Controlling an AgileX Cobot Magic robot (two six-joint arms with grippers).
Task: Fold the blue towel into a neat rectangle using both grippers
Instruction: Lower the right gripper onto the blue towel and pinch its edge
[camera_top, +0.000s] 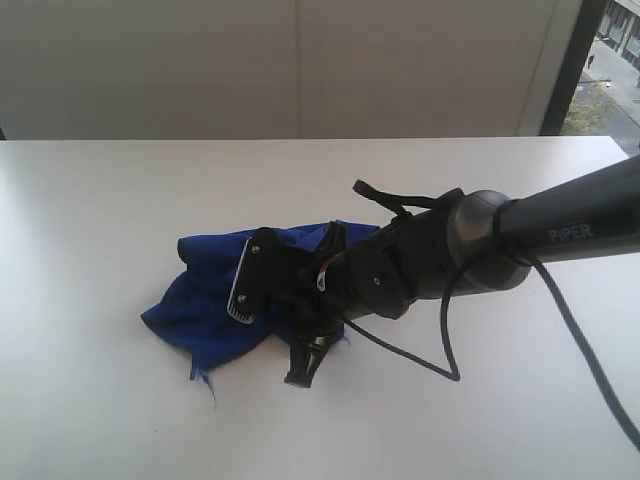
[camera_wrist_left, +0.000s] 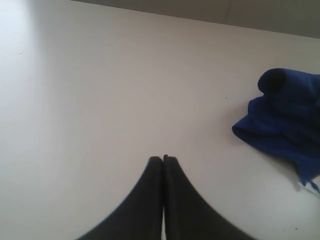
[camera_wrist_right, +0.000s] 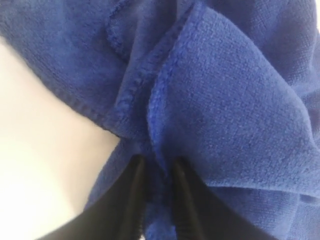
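Note:
The blue towel (camera_top: 205, 300) lies crumpled in a heap on the white table (camera_top: 90, 230), left of the middle. My right arm (camera_top: 560, 225) reaches across from the right and its end sits on top of the heap. In the right wrist view my right gripper (camera_wrist_right: 159, 162) is closing on a raised fold of the blue towel (camera_wrist_right: 225, 90), with hemmed edges bunched just beyond its tips. My left gripper (camera_wrist_left: 163, 158) hovers over bare table with its black fingers pressed together and nothing between them. The blue towel (camera_wrist_left: 285, 115) lies well off to one side of it. The exterior view does not show the left arm.
A black cable (camera_top: 450, 340) loops down from the right arm onto the table. The table's far edge (camera_top: 300, 140) meets a pale wall, with a window (camera_top: 610, 60) at the back right.

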